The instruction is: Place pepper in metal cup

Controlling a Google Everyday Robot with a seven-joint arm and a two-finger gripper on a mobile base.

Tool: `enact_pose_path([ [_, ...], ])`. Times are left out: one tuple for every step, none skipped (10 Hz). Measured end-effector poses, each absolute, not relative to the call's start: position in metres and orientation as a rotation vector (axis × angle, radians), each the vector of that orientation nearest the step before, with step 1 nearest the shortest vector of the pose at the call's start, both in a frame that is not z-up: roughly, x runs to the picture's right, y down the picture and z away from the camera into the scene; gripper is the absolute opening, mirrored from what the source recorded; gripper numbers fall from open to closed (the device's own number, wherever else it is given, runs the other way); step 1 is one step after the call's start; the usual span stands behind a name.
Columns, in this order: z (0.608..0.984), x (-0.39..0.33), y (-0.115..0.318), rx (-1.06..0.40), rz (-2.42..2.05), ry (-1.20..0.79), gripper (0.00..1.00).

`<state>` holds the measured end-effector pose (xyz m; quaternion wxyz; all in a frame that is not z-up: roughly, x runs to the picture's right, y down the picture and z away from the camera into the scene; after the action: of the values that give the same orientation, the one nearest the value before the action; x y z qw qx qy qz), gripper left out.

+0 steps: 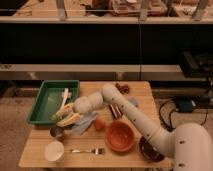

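Note:
My gripper [64, 113] is at the front right corner of the green tray [45, 100], with the white arm reaching in from the right. A small green piece [55, 117] at its tip looks like the pepper; whether it is held does not show. The metal cup [56, 132] stands on the wooden table just in front of and slightly left of the gripper, with a small gap between them.
A white cup [54, 150] stands in front of the metal cup, with a fork [88, 150] to its right. A blue cloth [86, 122], a red fruit [100, 123], an orange bowl [120, 136] and a dark bowl [150, 150] lie to the right.

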<state>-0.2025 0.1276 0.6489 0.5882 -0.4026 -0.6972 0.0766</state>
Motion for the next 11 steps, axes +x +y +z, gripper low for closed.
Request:
enact_pose_path([
  [0.654,-0.202,0.130,-0.949,0.188,-1.614,0.06],
  [0.659,-0.201,0.134,-0.968,0.192,-1.603,0.06],
  [0.662,-0.205,0.137,-0.991,0.186,-1.594,0.06],
  [0.659,-0.211,0.139,-1.009,0.162,-1.596,0.06],
  [0.654,-0.217,0.139,-1.027,0.139,-1.598,0.06],
  [0.647,-0.227,0.139,-1.047,0.114,-1.600,0.06],
  [0.644,-0.234,0.143,-1.072,0.091,-1.600,0.06],
  [0.641,-0.238,0.146,-1.090,0.072,-1.598,0.06],
  [0.640,-0.245,0.150,-1.106,0.054,-1.588,0.06],
  [0.642,-0.250,0.155,-1.120,0.040,-1.569,0.06],
  [0.649,-0.248,0.157,-1.121,0.048,-1.556,0.06],
])
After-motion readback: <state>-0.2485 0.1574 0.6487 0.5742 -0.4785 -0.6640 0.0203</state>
